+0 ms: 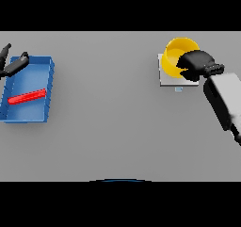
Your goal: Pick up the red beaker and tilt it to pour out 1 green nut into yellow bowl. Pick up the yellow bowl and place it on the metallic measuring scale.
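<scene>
The yellow bowl (pixel 177 54) is at the back right, over the metallic scale (pixel 168 79), and looks roughly upright with its opening facing up. My right hand (pixel 196 65) grips the bowl's right rim, fingers curled round it. I cannot tell whether the bowl rests on the scale or hangs just above it. A red elongated object, apparently the beaker (pixel 27 97), lies on its side in the blue tray (pixel 49 87) at the far left. My left hand (pixel 13 65) hovers at the tray's back left corner with its fingers straight, holding nothing. No green nut shows.
The blue tray's walls stand up along the table's left edge. A small label (pixel 179 89) marks the scale's front edge. My right forearm (pixel 224 101) crosses the table's right side.
</scene>
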